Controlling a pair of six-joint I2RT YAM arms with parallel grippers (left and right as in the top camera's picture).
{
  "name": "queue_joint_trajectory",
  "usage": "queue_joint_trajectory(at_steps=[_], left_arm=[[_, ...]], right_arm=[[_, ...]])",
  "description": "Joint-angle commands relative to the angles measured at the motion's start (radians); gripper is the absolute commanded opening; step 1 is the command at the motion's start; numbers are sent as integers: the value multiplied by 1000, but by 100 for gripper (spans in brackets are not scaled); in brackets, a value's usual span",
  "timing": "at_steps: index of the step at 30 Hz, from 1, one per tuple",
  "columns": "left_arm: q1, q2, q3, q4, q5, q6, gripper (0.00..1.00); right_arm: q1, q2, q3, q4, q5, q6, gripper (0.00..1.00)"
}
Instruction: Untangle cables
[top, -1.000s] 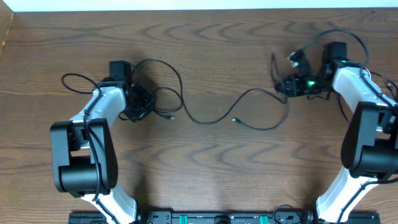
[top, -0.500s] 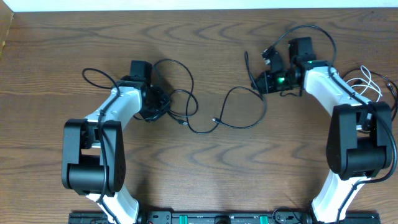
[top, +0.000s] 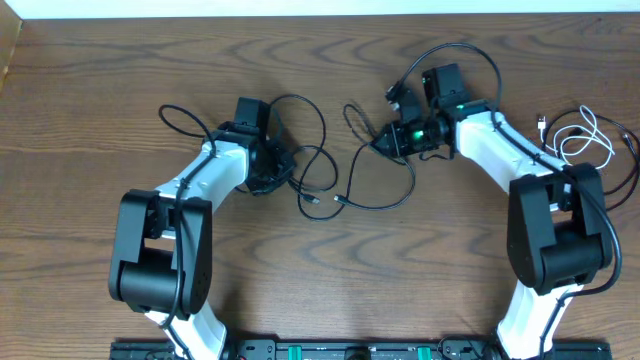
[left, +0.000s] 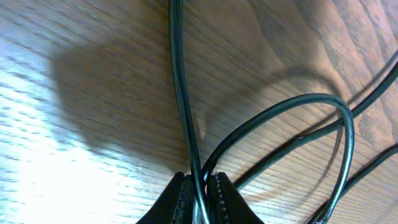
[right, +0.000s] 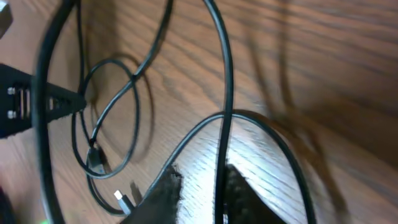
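You have the left arm (top: 205, 170) reaching in over the wooden surface (top: 330, 290), left of centre. The left fingers (left: 221, 198) are pressed together on a black cable (left: 176, 62). In the left wrist view one strand comes out of the pinch and runs off the top edge. A second strand leaves the same pinch and bows out right in a rounded loop, raised off the surface.

Overhead, a small slack loop sits left of that arm. A bigger loop curves round beyond the fingers and sags down to their right.

Between the two arms, two small plug ends (top: 312, 201) lie near each other, not touching. Thin black strands cross around them, and you cannot tell which strand belongs to which cord.

The right arm (top: 490, 140) comes in from the right, and its fingers point toward centre. The right-hand black cable (right: 229, 93) runs up between the right fingers (right: 239, 190), close against one of them. A gap shows on the other side, and the view is blurred, so you cannot tell whether they grip it. Overhead, the arm's own camera cord arcs in a tall loop above the wrist.

At the far right the white cable (top: 583, 133) lies in loose coils on the surface. It is just beside the right arm and well apart from the black tangle.
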Motion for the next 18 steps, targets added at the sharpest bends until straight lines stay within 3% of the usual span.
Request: queue_joint_trajectory(at_steps=[1,7,11,18], left_arm=[[-15,17,0,3,-10,2,14],[-29,17,0,5,-10,2,13],[-30,17,0,5,-10,2,14],[-30,17,0,4,-10,2,13]], right_arm=[[23,2,-2,0,-3,4,33],[51,2,-2,0,-3,4,54],[69,2,-2,3,-3,-8,79],[100,2,-2,4,-3,-8,87]])
